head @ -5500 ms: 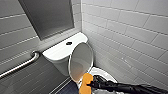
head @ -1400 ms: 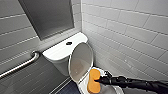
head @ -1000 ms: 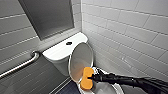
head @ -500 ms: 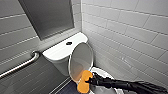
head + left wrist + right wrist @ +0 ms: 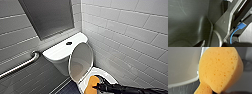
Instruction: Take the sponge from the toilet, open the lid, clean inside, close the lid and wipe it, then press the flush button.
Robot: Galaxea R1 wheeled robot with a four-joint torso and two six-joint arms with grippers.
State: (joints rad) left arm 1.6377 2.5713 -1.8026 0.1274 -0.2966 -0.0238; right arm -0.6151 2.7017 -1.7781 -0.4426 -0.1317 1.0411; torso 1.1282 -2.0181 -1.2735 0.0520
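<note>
My right gripper [image 5: 97,87] is closed on the sponge [image 5: 92,83]. I seem to hold it by its narrow middle, so a lobe juts out free on either side of my fingers. The sponge hangs at the left side of the bowl rim [image 5: 108,75] of the toilet [image 5: 60,56], just under the lower edge of the lid [image 5: 81,61]. The lid stands open and leans back toward the tank.

My main worry is the grip. The pad is soft, and I judge that dragging it hard against wet ceramic could twist it between my fingers and pull it loose. It would then drop into the bowl, where I would struggle to get it back.

The second risk is the lid. It stands close to upright with my arm reaching in right below it. A lift or a nudge of the wrist against its edge could tip it forward onto my arm.

I could also end up scrubbing only the rim, because the sponge sits at the edge and not down inside.

In the right wrist view the sponge [image 5: 220,69] is warm orange and pitted with small pores. It has a broad rounded lobe and a narrower one beneath it. I cannot tell whether it is wet.
</note>
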